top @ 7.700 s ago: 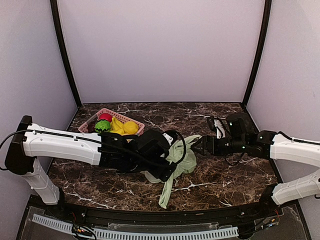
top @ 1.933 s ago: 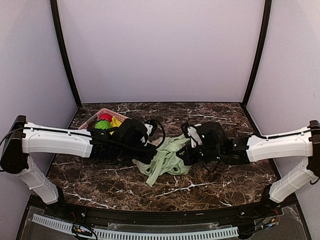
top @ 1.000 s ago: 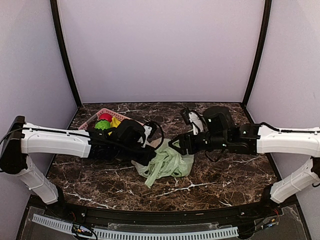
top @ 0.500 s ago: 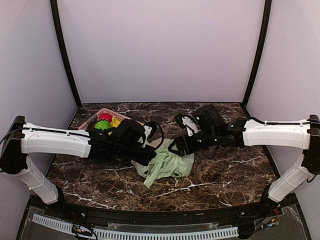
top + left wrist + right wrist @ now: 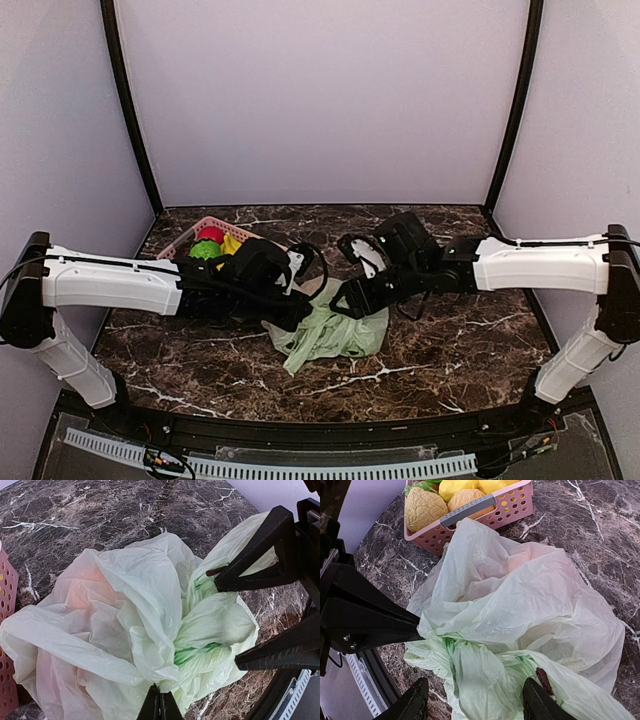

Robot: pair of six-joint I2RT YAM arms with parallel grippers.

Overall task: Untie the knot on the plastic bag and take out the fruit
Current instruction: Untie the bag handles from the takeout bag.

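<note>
Top external: pale green crumpled plastic bag lies mid-way on the dark marble surface. Both arms reach in to it, one from each side.

Left wrist: left pincer is fully closed, its tips pinching a fold at the bag's edge.

Right wrist: right pincer has a wide gap, with one finger on each side of the bag's bunched, darker-green neck. Film sits between the fingers, but nothing looks clamped. Can't tell whether the neck is knotted.

Round orange fruit is inside the bag. It shows only as an orange blush through the film, on the basket side. A small brown bit shows beside one right finger; can't identify it.

Pink perforated plastic basket with a grey handle sits just beside the bag, toward the back-left of the surface. It holds yellow bananas, a pale yellow textured round piece, a red piece and a green piece.
</note>
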